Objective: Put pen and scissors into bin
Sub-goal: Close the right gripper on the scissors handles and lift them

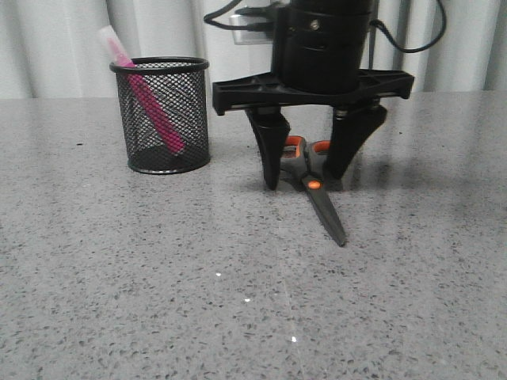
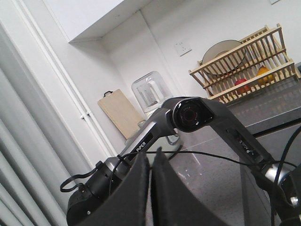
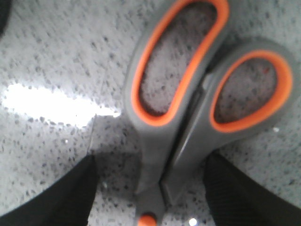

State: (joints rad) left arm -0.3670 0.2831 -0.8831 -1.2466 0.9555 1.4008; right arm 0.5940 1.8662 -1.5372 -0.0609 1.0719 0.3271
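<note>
On the grey speckled countertop (image 1: 119,277) the scissors (image 1: 313,186) lie flat and closed, their grey, orange-lined handles at the far end and the dark blades running toward about 5 o'clock, the tip nearest the camera. The orange pivot dot (image 1: 314,184) sits just below the handles. The right gripper (image 1: 305,176) stands straight down over them with its jaws spread wide: one black finger (image 1: 269,154) comes down at 9 o'clock of the handles and the other at 3 o'clock, both tips at or just above the counter, neither pressing the handles. The right wrist view shows the same thing close up, the scissors (image 3: 188,108) centred between the two dark fingertips (image 3: 56,188), with bare counter showing on either side of the handles.

At about 9 o'clock from the scissors, well apart, stands the black wire-mesh pencil cup (image 1: 162,119), upright. The magenta-pink pen (image 1: 150,103) is already inside it, leaning, its whitish cap poking over the rim at 10 o'clock and its lower end resting near the base toward 4 o'clock.

The left gripper (image 2: 151,188) is raised away from the counter, its camera looking at the other black arm (image 2: 188,122), a wooden dish rack (image 2: 244,61) and a cutting board (image 2: 121,113); its two fingers sit pressed together with only a thin slit between them, holding nothing
</note>
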